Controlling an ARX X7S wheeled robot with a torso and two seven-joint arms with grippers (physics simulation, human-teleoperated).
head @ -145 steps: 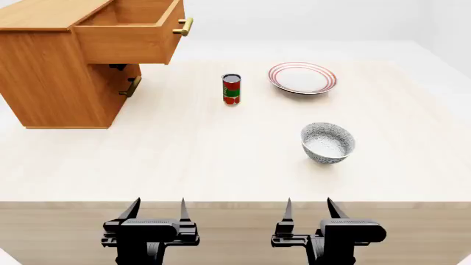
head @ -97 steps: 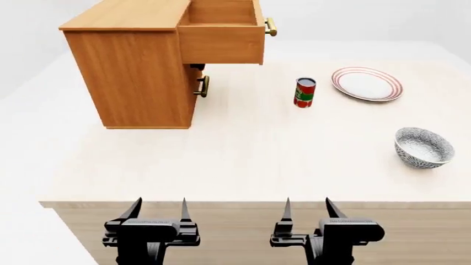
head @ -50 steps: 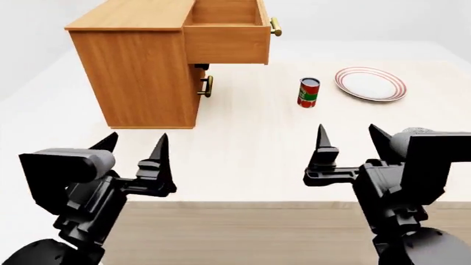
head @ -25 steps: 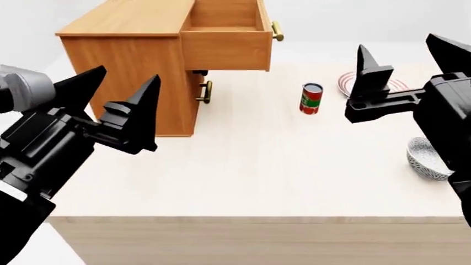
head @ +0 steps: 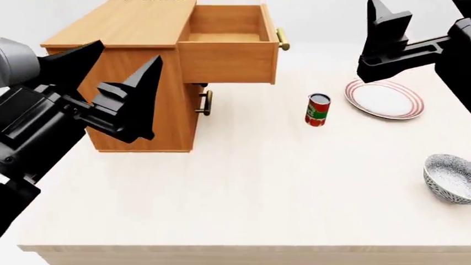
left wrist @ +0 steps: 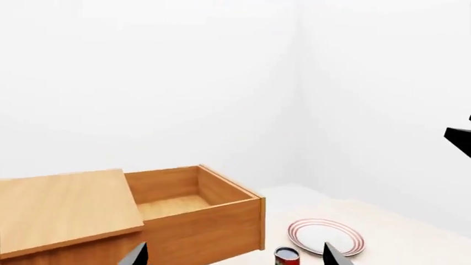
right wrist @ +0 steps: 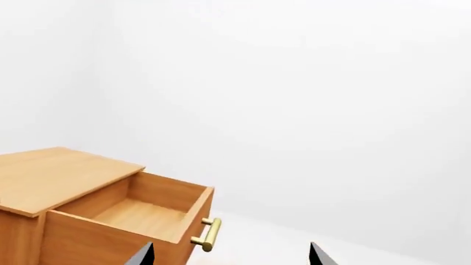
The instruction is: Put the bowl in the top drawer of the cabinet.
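The speckled bowl [head: 450, 178] sits upright on the table near the right edge of the head view, with nothing holding it. The cabinet [head: 140, 72] stands at the back left, and its top drawer [head: 228, 52] is pulled out, showing a bare inside [left wrist: 173, 205] [right wrist: 140, 215]. My left gripper [head: 131, 49] hangs open and empty in front of the cabinet's side. My right gripper [head: 416, 8] is raised high, open and empty, far from the bowl. Both wrist views show spread fingertips, the left gripper [left wrist: 234, 256] and the right gripper [right wrist: 230, 255], aimed toward the drawer.
A red can [head: 318, 110] stands right of the cabinet, with a red-rimmed plate [head: 385, 99] behind it to the right. The top drawer's brass handle [head: 282, 40] sticks out toward the can. The lower drawer's handle [head: 208, 102] sits under the open drawer.
Both arms have risen from the table's front edge to high above it. The right gripper moved up past the plate, uncovering the bowl. The head view shifted left, then closer.
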